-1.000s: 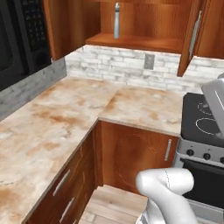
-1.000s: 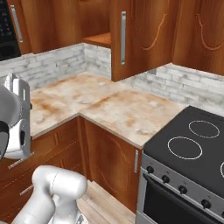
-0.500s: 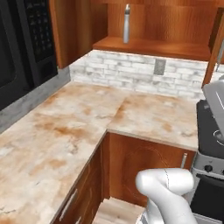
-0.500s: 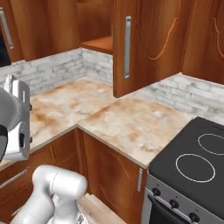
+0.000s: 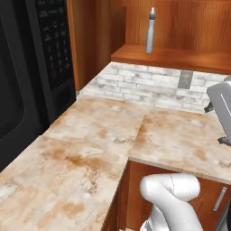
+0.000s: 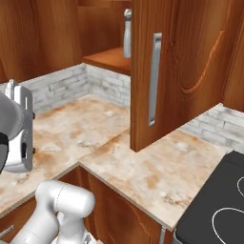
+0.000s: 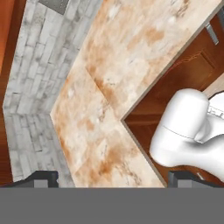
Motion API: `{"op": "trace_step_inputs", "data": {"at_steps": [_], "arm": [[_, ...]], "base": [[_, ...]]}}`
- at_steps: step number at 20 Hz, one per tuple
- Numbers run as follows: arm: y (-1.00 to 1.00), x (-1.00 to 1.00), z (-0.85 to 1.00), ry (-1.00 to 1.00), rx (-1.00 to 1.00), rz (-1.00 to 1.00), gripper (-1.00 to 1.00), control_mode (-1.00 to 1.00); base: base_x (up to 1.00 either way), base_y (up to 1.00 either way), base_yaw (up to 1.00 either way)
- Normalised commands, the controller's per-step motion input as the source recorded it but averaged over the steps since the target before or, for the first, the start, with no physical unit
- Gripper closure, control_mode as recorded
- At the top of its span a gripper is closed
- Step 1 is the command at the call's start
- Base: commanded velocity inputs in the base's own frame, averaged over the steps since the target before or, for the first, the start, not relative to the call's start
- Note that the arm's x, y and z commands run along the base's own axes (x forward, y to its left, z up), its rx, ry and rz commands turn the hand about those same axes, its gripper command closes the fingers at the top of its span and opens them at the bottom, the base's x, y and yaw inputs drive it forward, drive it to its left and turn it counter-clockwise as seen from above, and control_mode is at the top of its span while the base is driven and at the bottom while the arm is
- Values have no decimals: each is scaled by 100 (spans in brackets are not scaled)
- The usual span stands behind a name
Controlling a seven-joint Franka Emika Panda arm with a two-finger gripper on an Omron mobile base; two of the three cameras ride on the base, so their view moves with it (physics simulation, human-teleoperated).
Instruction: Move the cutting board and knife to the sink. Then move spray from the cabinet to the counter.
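Note:
The spray [image 5: 150, 30] is a slim light grey bottle standing upright on the shelf of the open cabinet [image 5: 180, 55]. It also peeks out behind the open door, as the spray [image 6: 127, 33]. The counter [image 5: 103, 135] wraps around the corner below it, beige with rusty blotches. My gripper [image 7: 113, 180] hangs above the counter [image 7: 100, 109], pointing down at the corner. Its fingertips [image 7: 41, 178] stand wide apart with nothing between them, so it is open. My hand [image 6: 19, 126] sits well below and short of the shelf. The cutting board, knife and sink are out of view.
A black microwave hangs above the counter on the left. The open cabinet door [image 6: 181, 71] with its long handle juts over the counter. A black stove top [image 6: 219, 209] lies at the right. A wall outlet [image 5: 185, 79] sits in the brick backsplash.
The whole picture has shifted: the base has driven toward the corner and cabinet, so the spray and shelf look larger and the stove has left the left base view. The gripper stays open.

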Motion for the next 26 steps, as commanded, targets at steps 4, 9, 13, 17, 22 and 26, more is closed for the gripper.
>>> {"op": "trace_step_inputs", "data": {"at_steps": [4,9,13,17,22,26], "arm": [[0,0,0,0,0,0,-100,100],[0,0,0,0,0,0,-100,100],[0,0,0,0,0,0,-100,100],[0,0,0,0,0,0,-100,100],[0,0,0,0,0,0,-100,100],[0,0,0,0,0,0,-100,100]], "base": [[94,0,-6],[78,-7,-6],[22,-70,-7],[52,15,-4],[94,31,-1],[100,41,0]]}}
